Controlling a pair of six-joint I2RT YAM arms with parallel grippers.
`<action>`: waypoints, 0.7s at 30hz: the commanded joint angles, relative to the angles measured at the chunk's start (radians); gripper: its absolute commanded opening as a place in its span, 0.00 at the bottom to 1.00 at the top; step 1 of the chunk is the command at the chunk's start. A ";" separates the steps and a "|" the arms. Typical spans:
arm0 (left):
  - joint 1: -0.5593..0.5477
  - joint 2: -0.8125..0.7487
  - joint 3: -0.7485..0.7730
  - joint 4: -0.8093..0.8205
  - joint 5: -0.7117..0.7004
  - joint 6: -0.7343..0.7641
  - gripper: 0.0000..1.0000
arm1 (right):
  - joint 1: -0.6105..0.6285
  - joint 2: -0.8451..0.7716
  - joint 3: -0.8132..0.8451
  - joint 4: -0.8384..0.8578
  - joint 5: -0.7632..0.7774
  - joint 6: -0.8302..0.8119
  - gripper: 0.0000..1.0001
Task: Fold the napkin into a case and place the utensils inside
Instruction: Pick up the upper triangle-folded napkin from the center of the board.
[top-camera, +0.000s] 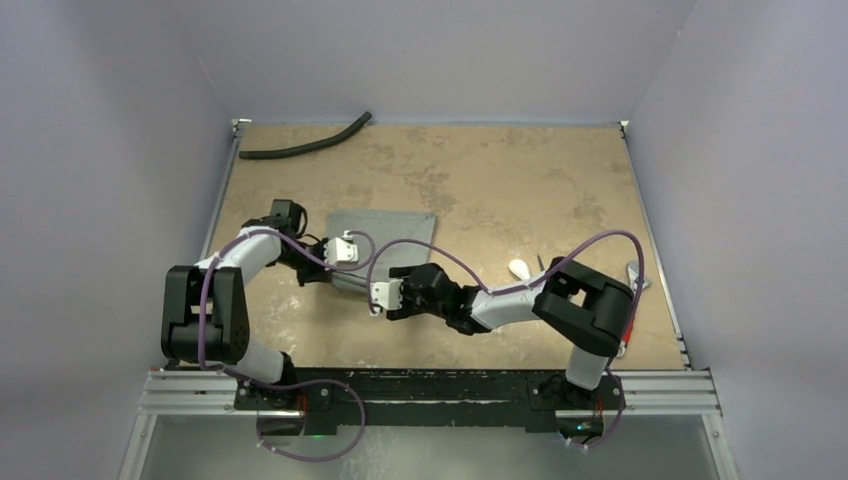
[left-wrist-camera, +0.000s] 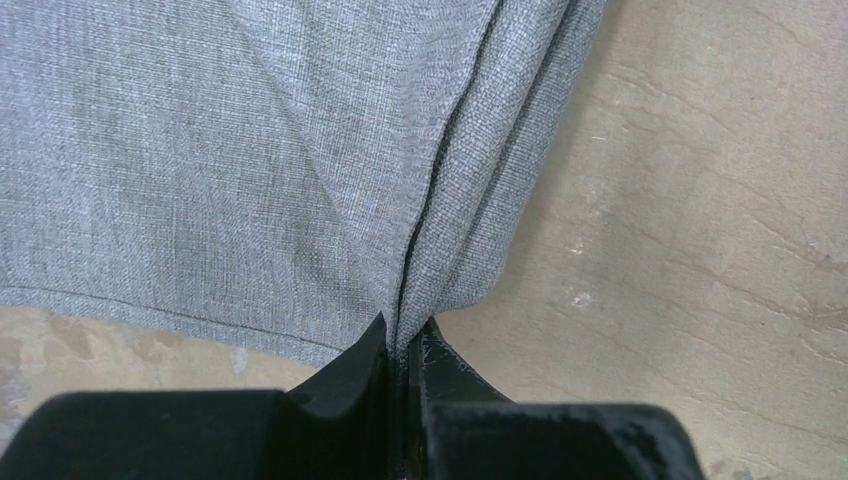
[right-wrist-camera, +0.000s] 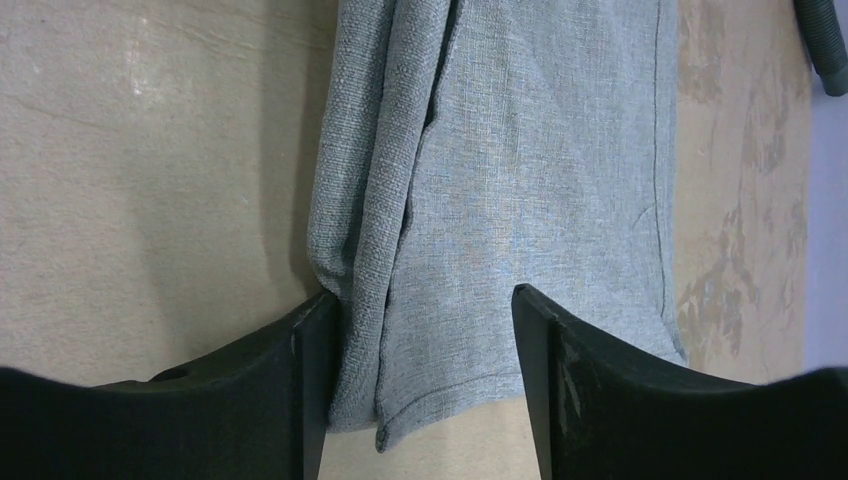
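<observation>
The napkin (top-camera: 385, 232): grey cloth, partly folded, lying on the table (top-camera: 520, 180) left of centre, in front of your left arm. One long side is doubled over into a thick fold. The rest lies in a smooth, flat layer.

Your left gripper (left-wrist-camera: 405, 345): fingers pressed together on the napkin's fold, pinching the layers at the cloth's near edge. A crease runs up the cloth from the pinch.

Your right gripper (right-wrist-camera: 420, 320): fingers spread, one on each side of the napkin's end. The thick fold lies against the finger on the left of the wrist view. The cloth between them is not clamped.

The spoon (top-camera: 520, 268): small, white, on the bare table to the right of the napkin and well apart from it, just beyond your right arm.

The dark stick (top-camera: 541, 262): thin, just beside the spoon; too small to tell more.

The hose (top-camera: 305, 145): black, curved, at the far left of the table, apart from the napkin.
</observation>
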 joint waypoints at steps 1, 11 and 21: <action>0.022 -0.003 0.052 -0.008 0.048 0.024 0.00 | 0.003 0.036 0.058 -0.138 -0.010 0.036 0.66; 0.064 -0.015 0.075 -0.026 0.053 0.044 0.00 | 0.003 0.059 0.105 -0.219 0.022 0.101 0.51; 0.064 -0.054 0.103 -0.088 0.078 0.059 0.00 | 0.004 -0.006 0.155 -0.196 0.163 0.227 0.00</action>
